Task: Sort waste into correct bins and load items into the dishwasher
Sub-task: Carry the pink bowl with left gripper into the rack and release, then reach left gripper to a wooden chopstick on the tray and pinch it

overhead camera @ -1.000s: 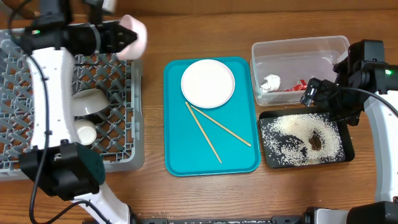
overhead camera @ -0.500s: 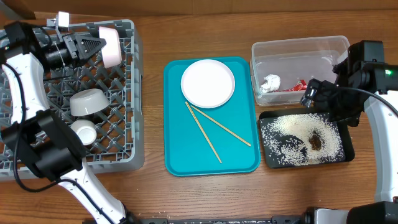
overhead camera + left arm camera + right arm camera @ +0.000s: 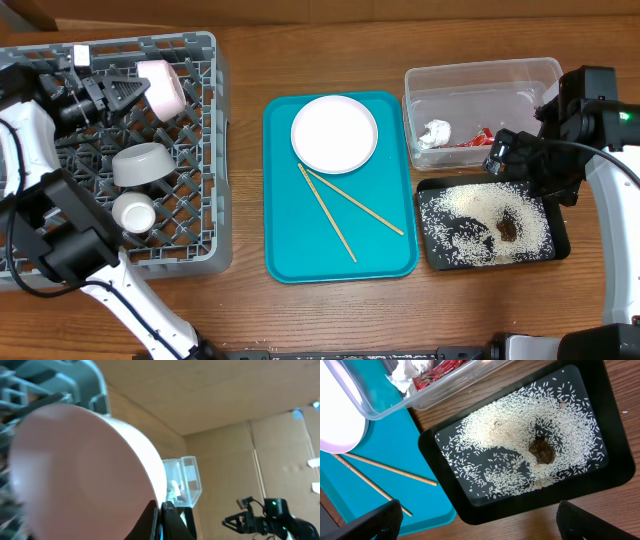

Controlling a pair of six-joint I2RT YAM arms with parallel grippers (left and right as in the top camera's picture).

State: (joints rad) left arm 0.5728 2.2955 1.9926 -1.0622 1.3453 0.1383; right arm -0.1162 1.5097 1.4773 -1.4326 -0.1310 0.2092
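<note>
My left gripper (image 3: 125, 92) is shut on the rim of the pale pinkish bowl (image 3: 160, 87), held on its side over the back of the grey dish rack (image 3: 200, 150). In the left wrist view the bowl (image 3: 75, 470) fills the left, with the jaws (image 3: 161, 520) pinched on its edge. A grey bowl (image 3: 140, 163) and a small white cup (image 3: 133, 212) sit in the rack. The white plate (image 3: 334, 133) and two chopsticks (image 3: 350, 205) lie on the teal tray (image 3: 290, 250). My right gripper (image 3: 505, 152) is open and empty above the black tray (image 3: 558, 232), which holds rice (image 3: 495, 460) and a brown bit (image 3: 542, 451).
The clear tub (image 3: 480, 75) at the back right holds the white napkin (image 3: 436, 132) and the red-and-white wrapper (image 3: 475, 138). Bare wood lies between the rack and the teal tray. The right wrist view (image 3: 480, 525) also shows the tub's corner (image 3: 380, 405).
My left arm has carried the pink bowl from the rack's back right corner leftwards over the rack and lowered it. The right arm has not moved.
</note>
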